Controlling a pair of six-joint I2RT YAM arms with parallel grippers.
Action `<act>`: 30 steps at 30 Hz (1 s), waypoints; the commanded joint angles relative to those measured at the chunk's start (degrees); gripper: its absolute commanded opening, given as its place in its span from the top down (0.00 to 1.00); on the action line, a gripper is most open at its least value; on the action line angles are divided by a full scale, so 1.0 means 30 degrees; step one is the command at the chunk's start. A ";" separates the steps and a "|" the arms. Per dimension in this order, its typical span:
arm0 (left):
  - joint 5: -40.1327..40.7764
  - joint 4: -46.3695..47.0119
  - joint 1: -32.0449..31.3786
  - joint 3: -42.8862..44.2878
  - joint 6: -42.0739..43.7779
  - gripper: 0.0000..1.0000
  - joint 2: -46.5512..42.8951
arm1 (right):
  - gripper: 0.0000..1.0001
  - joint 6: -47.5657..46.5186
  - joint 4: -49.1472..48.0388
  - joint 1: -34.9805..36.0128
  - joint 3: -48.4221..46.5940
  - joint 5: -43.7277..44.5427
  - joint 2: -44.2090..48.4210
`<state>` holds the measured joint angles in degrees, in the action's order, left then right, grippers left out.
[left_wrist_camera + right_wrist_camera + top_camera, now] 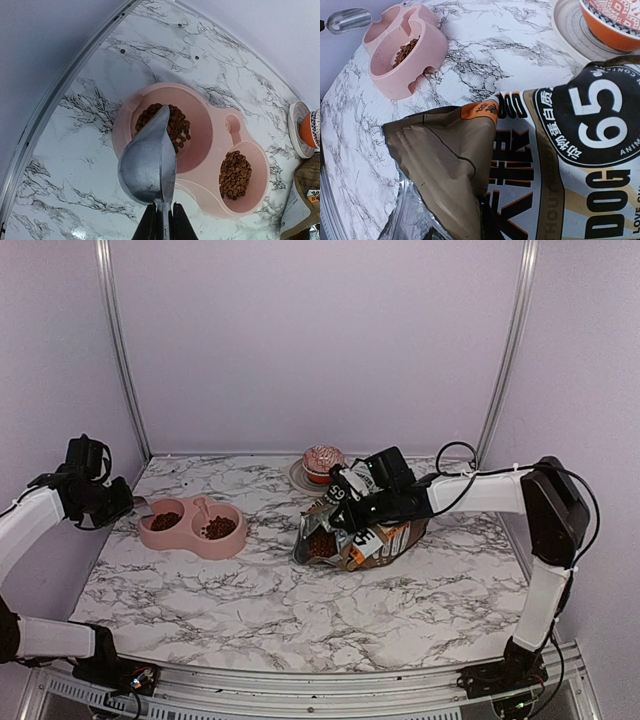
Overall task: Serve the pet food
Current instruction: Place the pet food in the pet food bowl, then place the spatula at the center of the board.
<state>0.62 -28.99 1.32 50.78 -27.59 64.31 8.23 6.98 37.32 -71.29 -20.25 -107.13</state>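
The pet food lies as brown kibble in both wells [175, 127] [235, 175] of a pink double bowl [212, 125]. My left gripper [163, 222] is shut on the handle of a metal scoop [150, 160]. The scoop is turned on its side over the near rim of the left well, with its hollow hidden from view. My right gripper [495, 220] is shut on the top edge of the printed food bag [555, 165] and holds its mouth open. More kibble [320, 543] shows inside the bag [365, 535]. From above, the left gripper [125, 505] is at the bowl's [192, 540] left end.
An orange bowl with a red-and-white patterned inside stands on a small plate [297, 477] behind the bag. A few stray pellets [122, 51] lie near the back wall. Metal rails run along the enclosure's walls and corners.
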 commanded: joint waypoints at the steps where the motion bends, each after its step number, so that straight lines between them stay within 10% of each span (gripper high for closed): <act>1: -0.0282 -0.1356 -0.0098 0.1289 0.0854 1.00 -0.0433 | 1.00 -0.0135 0.0108 -0.0458 0.0030 0.0949 0.0826; 14: -1.0367 -0.0349 -0.1987 -0.0718 0.3157 1.00 -0.1955 | 1.00 -0.0106 0.0114 -0.0328 -0.0027 0.0919 0.0847; 30: -1.3351 0.4278 -0.4343 -0.4613 0.1459 1.00 -0.0745 | 1.00 -0.0245 0.0162 -0.0135 0.0024 0.1264 0.1105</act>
<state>-37.12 -21.93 -11.09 37.47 -21.82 60.99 8.14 7.38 37.50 -70.98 -19.40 -106.15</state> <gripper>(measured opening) 0.095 0.004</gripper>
